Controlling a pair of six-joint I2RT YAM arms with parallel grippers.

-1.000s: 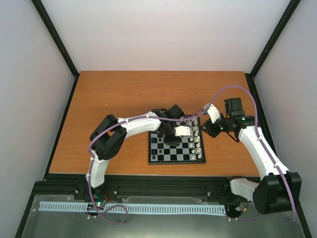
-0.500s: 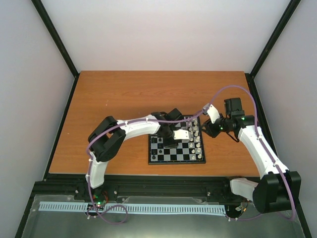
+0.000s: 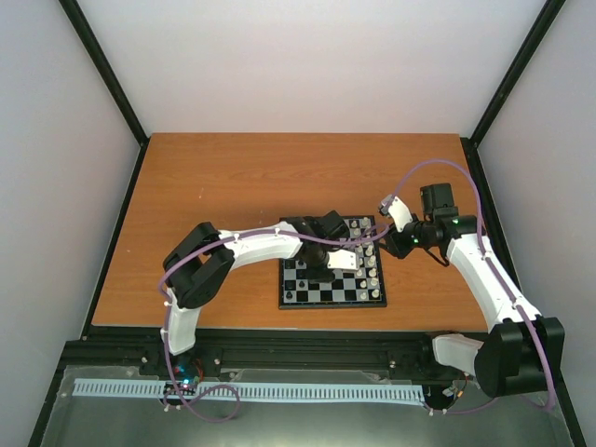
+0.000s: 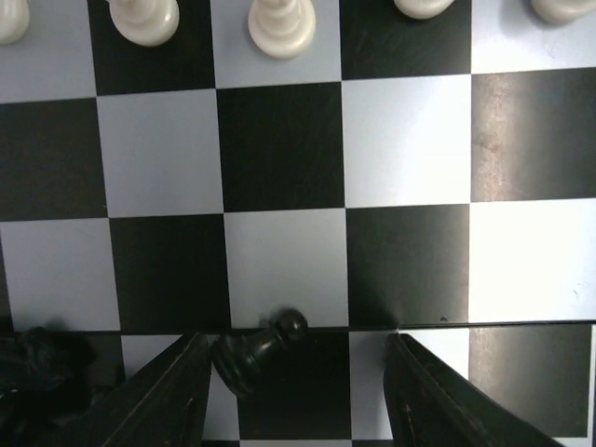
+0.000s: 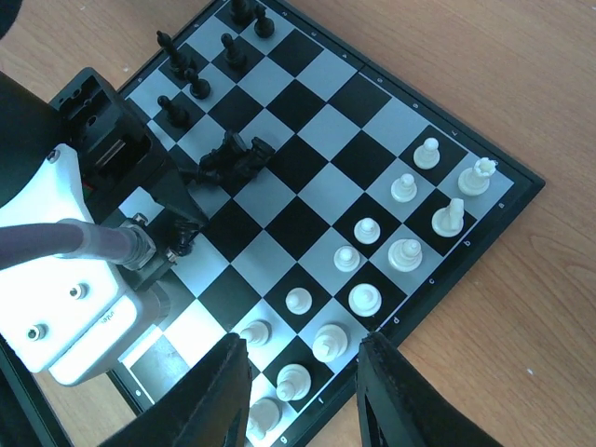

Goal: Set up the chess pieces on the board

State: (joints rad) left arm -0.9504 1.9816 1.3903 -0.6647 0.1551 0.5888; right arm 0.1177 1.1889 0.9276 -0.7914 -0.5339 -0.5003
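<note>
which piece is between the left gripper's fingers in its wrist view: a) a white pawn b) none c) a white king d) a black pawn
d: a black pawn lies tilted between the fingers of the left gripper, on the board; the white pieces stand farther off.

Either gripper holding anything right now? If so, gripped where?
Nothing is held. The left gripper is open, with a black pawn between its fingers but not clamped. The right gripper is open and empty.
</note>
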